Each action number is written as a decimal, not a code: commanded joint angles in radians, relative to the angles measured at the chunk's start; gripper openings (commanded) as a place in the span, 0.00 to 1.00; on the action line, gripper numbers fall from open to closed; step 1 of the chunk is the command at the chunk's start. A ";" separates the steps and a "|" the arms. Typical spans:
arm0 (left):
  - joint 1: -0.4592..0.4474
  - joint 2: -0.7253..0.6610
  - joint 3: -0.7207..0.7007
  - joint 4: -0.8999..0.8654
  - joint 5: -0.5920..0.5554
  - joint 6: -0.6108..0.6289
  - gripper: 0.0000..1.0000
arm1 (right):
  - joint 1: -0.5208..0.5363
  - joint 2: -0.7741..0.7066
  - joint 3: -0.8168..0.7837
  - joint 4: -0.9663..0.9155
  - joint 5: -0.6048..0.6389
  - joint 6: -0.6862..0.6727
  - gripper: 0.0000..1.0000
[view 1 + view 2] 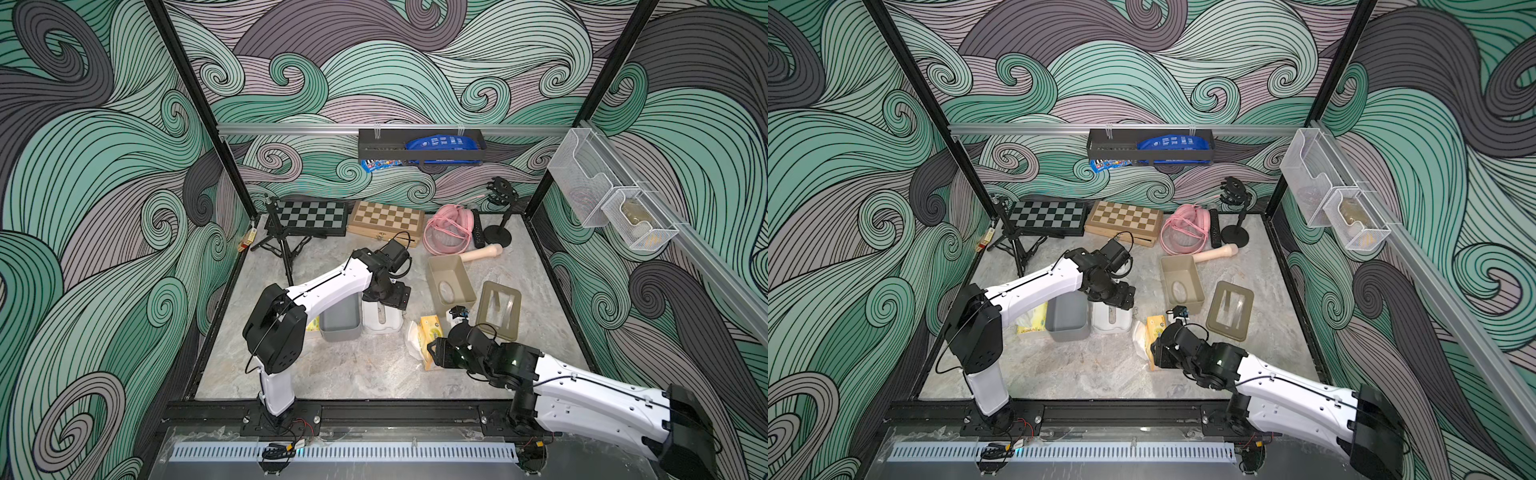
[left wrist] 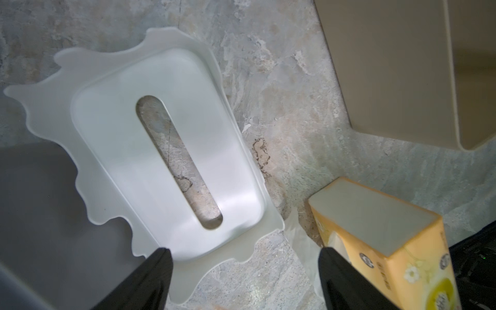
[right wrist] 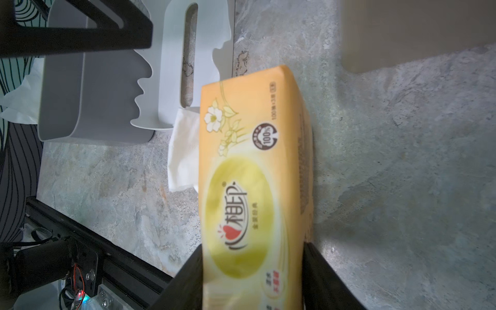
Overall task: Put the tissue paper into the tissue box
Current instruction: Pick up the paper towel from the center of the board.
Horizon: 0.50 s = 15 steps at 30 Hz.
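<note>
Right pincer (image 3: 252, 268): closed on the yellow tissue pack (image 3: 255, 174); in the right wrist view its two black fingers (image 3: 188, 271) press against the pack's long sides near one end.
Tissue pack: near the front middle of the tabletop (image 1: 353, 374), in both top views between the white lid and the right arm (image 1: 430, 334). It is outside both boxes. Whether it rests on the surface or is raised a little is hard to tell.
Loose tissue sheet (image 3: 183, 150): white, sticking out from under the pack on the side toward the lid.
Left pincer (image 2: 244, 268): jaws wide apart and holding nothing, hanging over the near end of the white lid (image 2: 166, 150).
White lid: flat on the tabletop with a wavy rim; the marbled surface shows through its long slot.
Grey tissue box (image 1: 340, 322): open-topped, just beside the lid and touching it.
Second yellow pack (image 1: 1032, 320): beside the grey box, on the side away from the lid, partly hidden by the left arm.
Tan tissue box (image 1: 451, 282): open side up, behind the tissue pack, an oval hole in its floor.
Tan frame (image 1: 498, 309): flat on the tabletop, just beside the tan box.
</note>
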 commanded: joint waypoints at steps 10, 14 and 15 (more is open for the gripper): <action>0.023 -0.045 -0.009 0.047 -0.003 0.028 0.88 | 0.035 0.073 0.343 -0.275 0.128 -0.105 0.32; 0.050 -0.066 -0.002 0.059 -0.018 0.027 0.88 | 0.037 0.095 0.499 -0.398 0.223 -0.129 0.32; 0.058 -0.073 0.000 0.062 -0.025 0.028 0.88 | 0.036 0.107 0.547 -0.440 0.260 -0.139 0.31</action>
